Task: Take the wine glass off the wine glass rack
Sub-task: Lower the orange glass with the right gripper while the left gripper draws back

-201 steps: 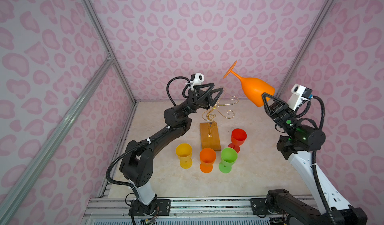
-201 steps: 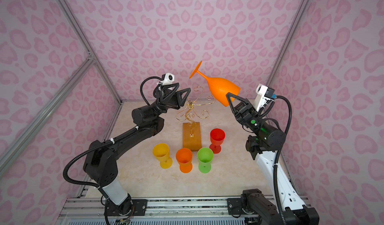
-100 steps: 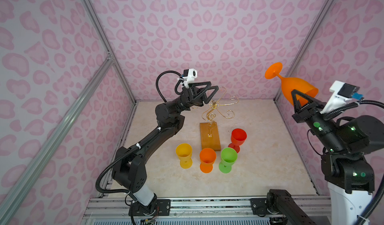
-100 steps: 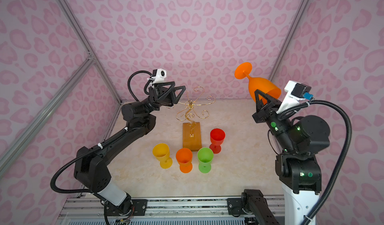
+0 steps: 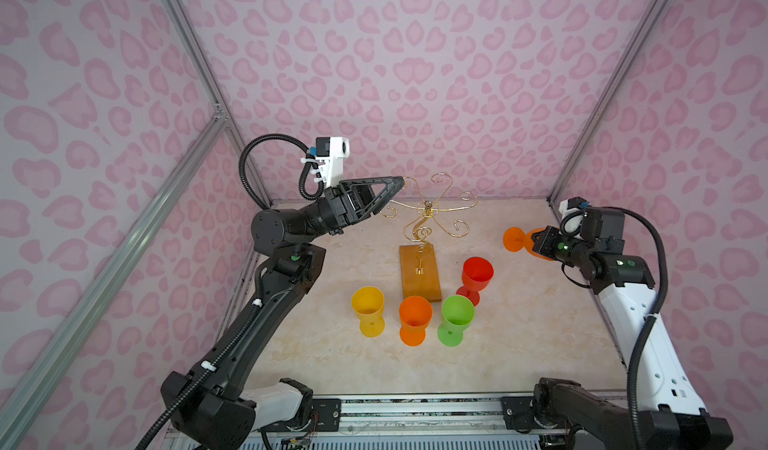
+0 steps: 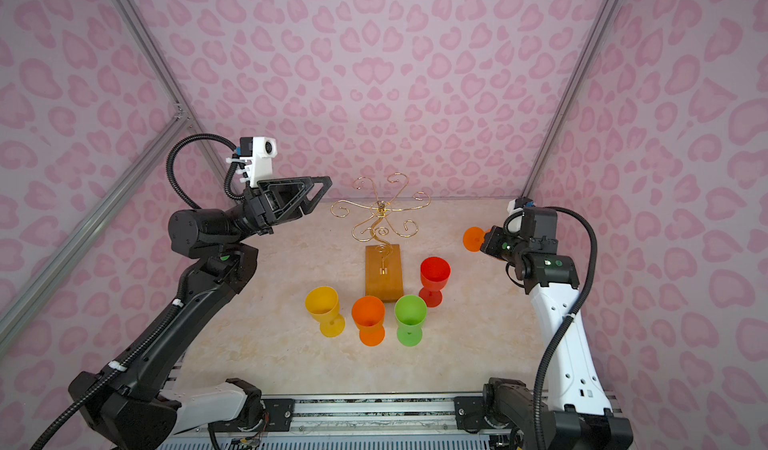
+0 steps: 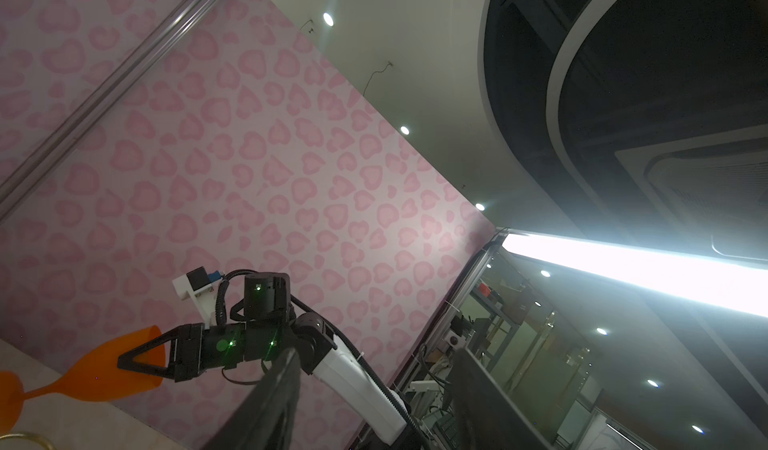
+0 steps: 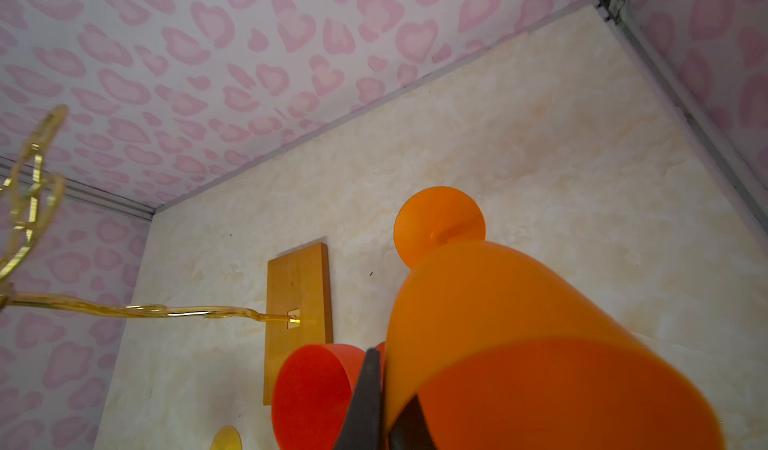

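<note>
The orange wine glass point(image 5: 514, 239) point(image 6: 473, 239) lies tipped sideways, low over the table's right side, its foot pointing toward the middle. My right gripper point(image 5: 540, 244) point(image 6: 488, 242) point(image 8: 386, 402) is shut on the bowl's rim, one finger inside and one outside. The glass point(image 8: 498, 302) fills much of the right wrist view. The wine glass rack point(image 5: 428, 207) point(image 6: 380, 207), gold wire on a wooden base point(image 8: 299, 286), carries no glass. My left gripper point(image 5: 397, 184) point(image 6: 326, 184) point(image 7: 374, 356) hovers open beside the rack's upper left scroll, holding nothing.
Near the rack's base, on the marble tabletop, stand a yellow glass point(image 5: 368, 306), a second orange glass point(image 5: 414, 315), a green glass point(image 5: 456, 315) and a red glass point(image 5: 477, 273). Pink patterned walls close in on three sides.
My right arm has carried the orange glass from beside the rack's top out to the right and down near the table. The left gripper has drawn back slightly, staying open.
</note>
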You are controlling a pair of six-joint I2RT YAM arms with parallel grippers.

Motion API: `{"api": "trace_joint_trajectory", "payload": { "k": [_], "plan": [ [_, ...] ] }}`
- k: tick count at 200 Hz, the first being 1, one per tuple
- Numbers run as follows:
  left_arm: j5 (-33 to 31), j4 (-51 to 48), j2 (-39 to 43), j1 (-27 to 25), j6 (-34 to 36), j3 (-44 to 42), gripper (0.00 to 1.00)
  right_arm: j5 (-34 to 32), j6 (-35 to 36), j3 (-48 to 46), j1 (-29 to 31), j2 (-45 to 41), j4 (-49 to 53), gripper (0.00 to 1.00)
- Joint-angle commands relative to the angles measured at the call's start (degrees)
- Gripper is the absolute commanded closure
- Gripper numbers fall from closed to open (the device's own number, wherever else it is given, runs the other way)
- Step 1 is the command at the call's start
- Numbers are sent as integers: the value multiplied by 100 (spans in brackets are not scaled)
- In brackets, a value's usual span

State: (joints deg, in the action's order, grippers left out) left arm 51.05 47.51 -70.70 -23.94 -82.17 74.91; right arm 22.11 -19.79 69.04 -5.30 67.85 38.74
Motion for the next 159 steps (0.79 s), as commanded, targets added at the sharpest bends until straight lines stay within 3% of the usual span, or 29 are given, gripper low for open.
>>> {"api": "trace_joint_trajectory", "payload": {
  "k": [1,79,159],
  "plan": [
    [59,-750,180,30,764,-20,39,120,291,-206,135,376,-219,100],
    [85,-1035,323,56,983,-134,40,-673,305,62,1249,1612,-493,100],
    [72,-1384,557,109,1275,-300,40,-792,345,621,1535,2433,-428,100]
  ]
}}
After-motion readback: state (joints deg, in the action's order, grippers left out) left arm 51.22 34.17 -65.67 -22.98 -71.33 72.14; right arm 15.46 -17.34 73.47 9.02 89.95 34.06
